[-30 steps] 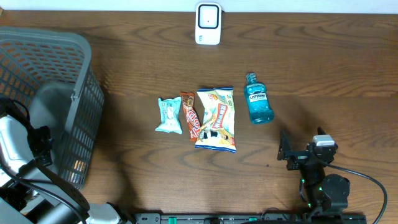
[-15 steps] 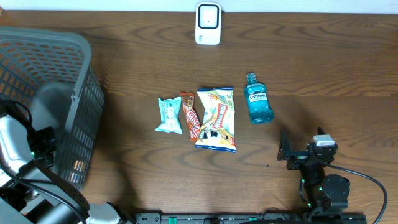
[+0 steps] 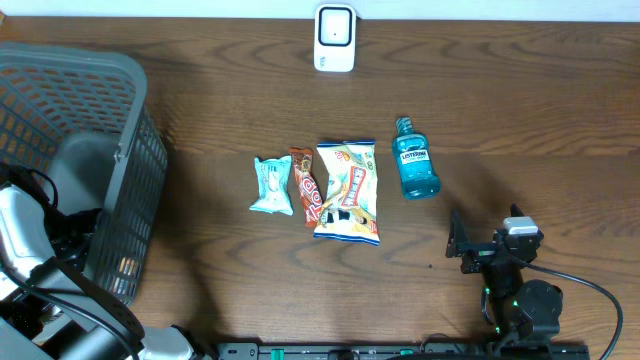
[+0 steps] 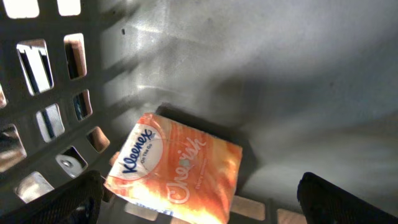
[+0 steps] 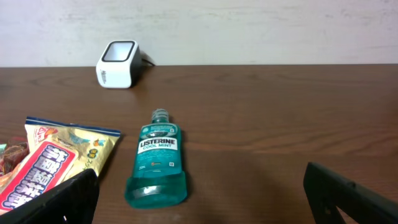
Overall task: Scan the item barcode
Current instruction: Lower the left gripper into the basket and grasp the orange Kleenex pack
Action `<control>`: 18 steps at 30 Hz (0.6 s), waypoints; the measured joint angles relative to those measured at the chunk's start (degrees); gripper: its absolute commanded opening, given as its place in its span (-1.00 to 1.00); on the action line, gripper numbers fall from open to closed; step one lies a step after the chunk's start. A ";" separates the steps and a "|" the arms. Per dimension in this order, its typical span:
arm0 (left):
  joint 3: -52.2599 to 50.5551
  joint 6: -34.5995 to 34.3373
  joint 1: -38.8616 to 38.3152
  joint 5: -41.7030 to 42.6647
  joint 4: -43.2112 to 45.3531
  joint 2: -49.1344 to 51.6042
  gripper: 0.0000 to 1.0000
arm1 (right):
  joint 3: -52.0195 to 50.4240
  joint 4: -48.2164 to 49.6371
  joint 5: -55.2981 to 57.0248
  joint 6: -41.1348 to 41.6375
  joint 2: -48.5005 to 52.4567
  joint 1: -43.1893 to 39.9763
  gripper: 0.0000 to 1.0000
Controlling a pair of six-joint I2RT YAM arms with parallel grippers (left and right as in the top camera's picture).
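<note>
An orange Kleenex tissue pack (image 4: 180, 168) lies on the floor of the grey basket (image 4: 50, 93). My left gripper (image 4: 205, 208) hangs just above it, open, with one finger on each side of the pack and not touching it. From overhead, the left arm (image 3: 40, 240) reaches into the basket (image 3: 60, 70). The white barcode scanner (image 3: 334, 38) stands at the table's far edge. My right gripper (image 3: 468, 250) rests open near the front right and holds nothing; it faces the blue Listerine bottle (image 5: 158, 165).
In the middle of the table lie a teal packet (image 3: 272, 186), a brown snack bar (image 3: 305, 187), a yellow snack bag (image 3: 348, 192) and the Listerine bottle (image 3: 416, 172). The basket's lattice walls enclose the left gripper. The scanner (image 5: 117, 64) shows left of centre in the right wrist view.
The left wrist has shifted slightly to the right in the basket. The right arm and the items on the table have not moved.
</note>
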 measured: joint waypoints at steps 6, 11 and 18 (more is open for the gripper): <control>-0.46 4.52 0.00 0.00 -0.59 0.00 0.96 | 0.00 0.02 0.00 0.00 0.00 0.00 0.98; -4.39 5.73 0.00 0.04 0.52 0.00 0.96 | 0.00 0.00 0.02 0.02 0.00 0.00 0.99; -9.55 6.60 0.00 0.07 2.73 0.00 0.81 | 0.00 0.00 0.00 0.00 0.00 0.00 0.99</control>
